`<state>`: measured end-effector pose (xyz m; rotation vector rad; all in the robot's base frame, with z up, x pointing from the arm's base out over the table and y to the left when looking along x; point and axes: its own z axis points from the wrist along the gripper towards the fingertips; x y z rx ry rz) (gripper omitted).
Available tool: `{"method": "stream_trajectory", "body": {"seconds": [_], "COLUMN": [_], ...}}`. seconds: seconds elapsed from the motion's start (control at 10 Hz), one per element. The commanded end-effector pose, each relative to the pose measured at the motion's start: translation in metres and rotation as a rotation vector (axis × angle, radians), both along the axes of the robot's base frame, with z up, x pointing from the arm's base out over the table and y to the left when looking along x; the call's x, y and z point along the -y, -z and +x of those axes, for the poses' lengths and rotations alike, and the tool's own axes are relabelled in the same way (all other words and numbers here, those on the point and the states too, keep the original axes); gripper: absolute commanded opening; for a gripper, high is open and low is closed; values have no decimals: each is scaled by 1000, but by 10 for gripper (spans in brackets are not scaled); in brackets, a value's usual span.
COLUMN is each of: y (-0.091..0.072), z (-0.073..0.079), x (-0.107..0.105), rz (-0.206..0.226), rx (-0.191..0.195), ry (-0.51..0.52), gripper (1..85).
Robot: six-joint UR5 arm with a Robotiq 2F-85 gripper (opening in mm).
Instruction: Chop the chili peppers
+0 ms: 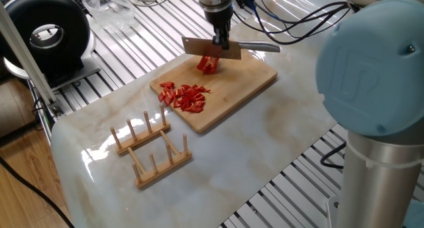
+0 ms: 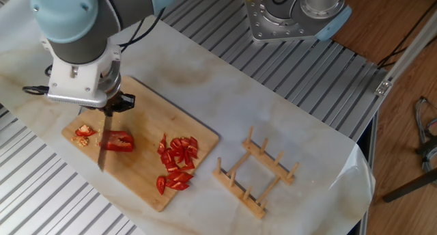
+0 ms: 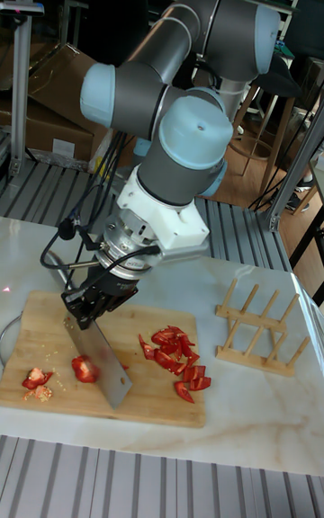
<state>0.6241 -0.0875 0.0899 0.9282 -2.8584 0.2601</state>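
Since the chili peppers (image 2: 117, 141) look thin-walled, light and glossy, I judge the uncut piece will skid or roll under a blade unless I press straight down across its middle. It lies on the cutting board (image 2: 147, 122), with a heap of red bits (image 2: 177, 162) near one end and a few scraps (image 2: 84, 132) at the far end. My gripper (image 3: 94, 300) is clenched on the knife (image 3: 101, 358), whose blade stands edge-down against the uncut piece. The bits are soft and should not be gripped at all. A wooden rack (image 2: 256, 175) sits well apart. I can read a UR brand on my arm's blue joint cap.
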Motion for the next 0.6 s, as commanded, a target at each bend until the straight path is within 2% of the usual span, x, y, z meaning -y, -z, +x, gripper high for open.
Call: {"method": "stream_trajectory", "body": {"seconds": [0.0,0.1,0.3,0.4,0.5], "y": [0,-1,-6,-13,-18], "z": [-13,-17,-21,-19,-15], "x": [-15,-15,-17,-17,-25], "rz": [63,62,68,50,53], "rx": [-42,-58,-56,-43,-16], "ry": [24,30,46,43,49], "gripper": [13,13,13,13,13]}}
